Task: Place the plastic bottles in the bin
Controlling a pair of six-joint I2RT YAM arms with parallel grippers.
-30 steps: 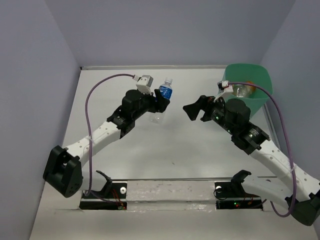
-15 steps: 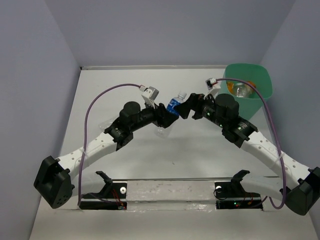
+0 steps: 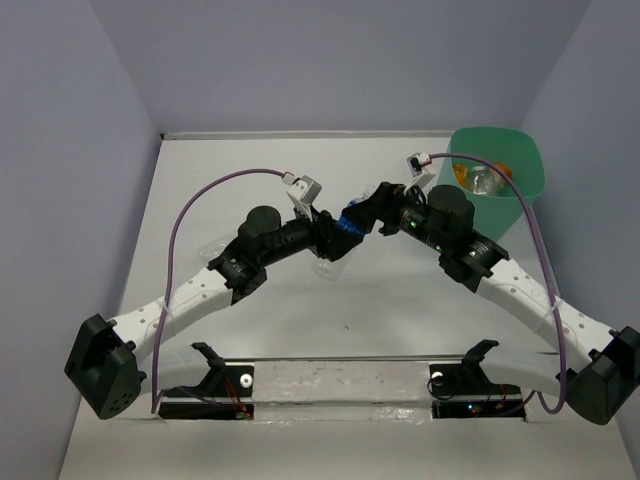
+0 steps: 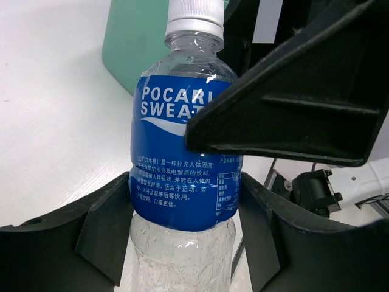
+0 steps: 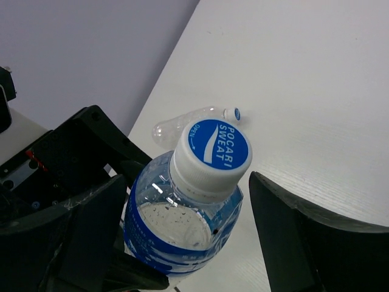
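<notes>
My left gripper [image 3: 335,235] [image 4: 185,228] is shut on the clear bottle with the blue label [image 3: 349,219] [image 4: 182,158], gripping its lower label and holding it above the table, cap tilted toward the right arm. My right gripper [image 3: 371,206] [image 5: 200,231] is open, its fingers [image 5: 304,237] on either side of the bottle's neck and white-blue cap [image 5: 211,157], with a gap on the right side. The mint-green bin [image 3: 520,195] [image 4: 130,45] stands at the back right and holds an orange bottle [image 3: 461,173] and a clear one [image 3: 486,180]. Another clear bottle [image 5: 191,123] lies on the table.
Purple cables [image 3: 185,215] loop over both arms. Grey walls close in the left, back and right sides of the white table [image 3: 400,310]. A metal rail [image 3: 340,380] with the arm bases runs along the near edge.
The left arm has carried the blue-label bottle to the right and tilted it. The right arm has swung left from the bin, and its open fingers now straddle the bottle's top.
</notes>
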